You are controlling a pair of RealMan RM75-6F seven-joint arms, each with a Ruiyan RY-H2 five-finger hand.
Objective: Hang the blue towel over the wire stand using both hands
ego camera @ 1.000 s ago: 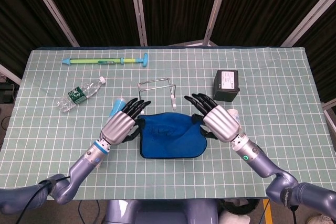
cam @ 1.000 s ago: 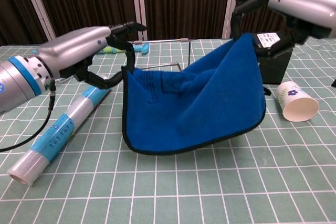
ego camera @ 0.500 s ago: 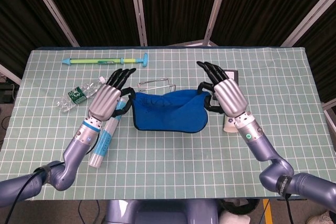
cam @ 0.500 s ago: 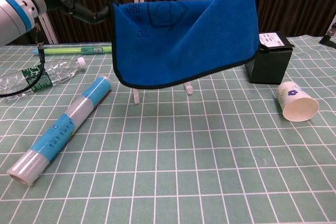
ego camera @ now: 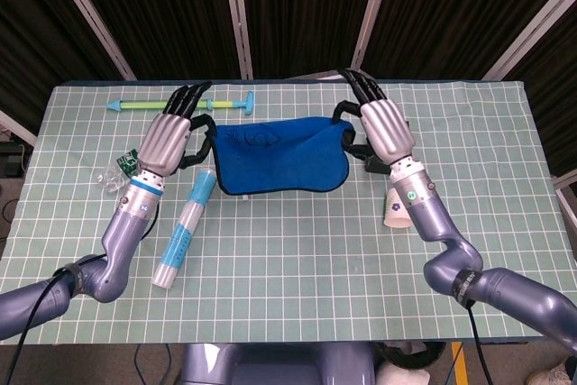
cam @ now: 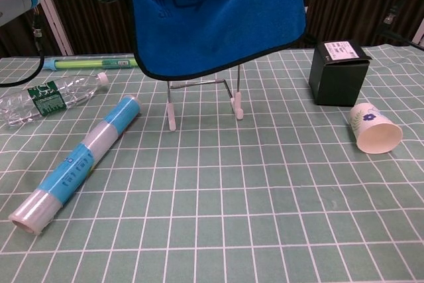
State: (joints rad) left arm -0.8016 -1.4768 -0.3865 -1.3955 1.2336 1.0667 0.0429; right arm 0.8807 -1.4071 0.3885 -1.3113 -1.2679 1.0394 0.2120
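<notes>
Above the green gridded counter (cam: 265, 190), both hands' fingers pinch the towel's (ego camera: 279, 158) top corners; soft, limp cloth, best held there.

Left hand (ego camera: 167, 142) and right hand (ego camera: 383, 128) hold it over the stand (cam: 202, 101).

One towel (cam: 218, 18), one wire stand (cam: 202, 101), one bottle (cam: 46, 97), one tube (cam: 79, 160), one box (cam: 338, 72) — one cup (cam: 375, 127), one pump (ego camera: 176, 105)

gridded table (cam: 265, 230); tube (cam: 79, 160), bottle (cam: 46, 94), cup (cam: 374, 136), box (cam: 338, 72)

The head view looked steeply down from above the robot onto the whole tabletop (ego camera: 469, 132). The chest view sat low and near, facing forward across the tabletop (cam: 265, 217). Both took in the blue towel (ego camera: 279, 155) (cam: 218, 18) and paper cup (ego camera: 398, 206) (cam: 375, 136).
</notes>
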